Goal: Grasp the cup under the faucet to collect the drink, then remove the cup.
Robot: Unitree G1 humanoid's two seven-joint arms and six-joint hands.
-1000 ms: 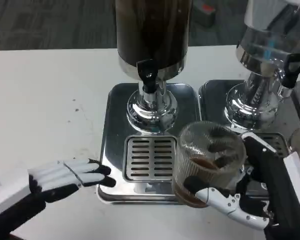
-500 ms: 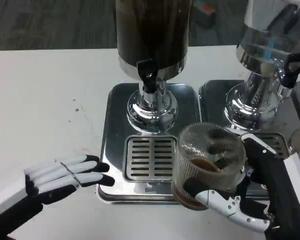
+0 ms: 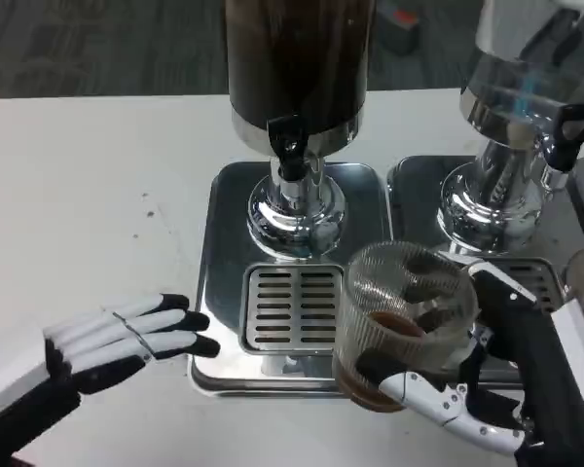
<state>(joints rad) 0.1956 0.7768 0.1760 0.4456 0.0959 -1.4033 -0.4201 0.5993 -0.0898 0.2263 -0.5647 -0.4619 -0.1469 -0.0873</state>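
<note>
My right hand (image 3: pixel 496 375) grips a clear ribbed plastic cup (image 3: pixel 401 321) with brown drink in its bottom. The cup is held up over the front right corner of the silver drip tray (image 3: pixel 224 292), to the right of the slotted grate (image 3: pixel 294 307) and off from under the black faucet (image 3: pixel 288 146) of the dark drink dispenser (image 3: pixel 297 68). My left hand (image 3: pixel 117 341) is held open above the white table, fingers pointing right at the tray's front left corner, holding nothing.
A second dispenser (image 3: pixel 521 117) with its own black tap stands on another silver tray (image 3: pixel 414 185) at the right, close behind my right hand. White table (image 3: pixel 88 195) stretches to the left of the trays.
The cup and my right hand have sunk slightly toward the front edge. My left hand has risen a little and opened slightly.
</note>
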